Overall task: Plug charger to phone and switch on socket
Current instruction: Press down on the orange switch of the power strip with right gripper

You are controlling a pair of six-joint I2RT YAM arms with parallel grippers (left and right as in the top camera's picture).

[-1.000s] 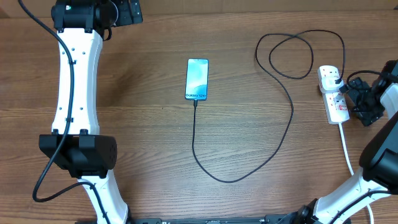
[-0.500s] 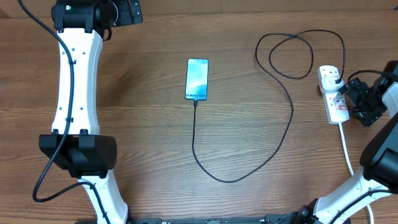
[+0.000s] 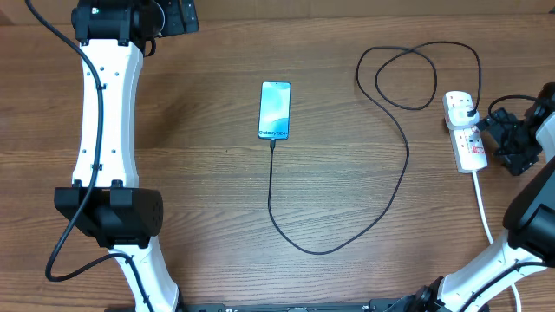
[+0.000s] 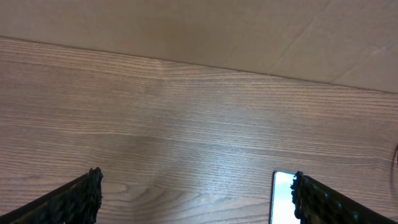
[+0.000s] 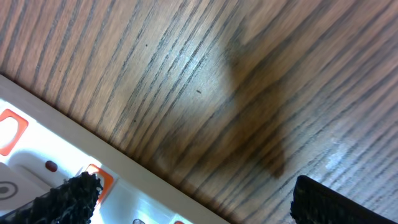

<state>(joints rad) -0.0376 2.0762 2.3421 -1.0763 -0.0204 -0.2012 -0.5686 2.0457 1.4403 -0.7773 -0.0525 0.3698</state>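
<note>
Brown wood-grain tabletop (image 3: 199, 173), matte and finely streaked, carries one of each task item between two white-shelled arms (image 3: 108, 113).

One flat rectangular smartphone (image 3: 275, 110) with a lit blue-teal screen and dark edges lies near the table's middle. Its long axis runs far-to-near, and its end with small text points toward the robot.

One long thin black charger cable (image 3: 406, 156) touches that near short edge with its small connector tip (image 3: 272, 143); whether the tip is seated cannot be told. The cable sweeps in a wide curve to the right, coils once, and ends in a white plug (image 3: 468, 108).

One elongated white plastic power strip (image 3: 468, 143) lies at the right, its long axis also roughly far-to-near. The plug sits at its far end and a thick white lead (image 3: 482, 208) leaves its near end. Its red switches (image 5: 11, 130) are too small to count from overhead.

The left gripper (image 4: 196, 186) hovers at the far left corner, its ridged black fingers (image 4: 74, 199) spread wide on nothing. The right gripper (image 5: 193, 193), just beside the strip's right side, is likewise spread and empty.
</note>
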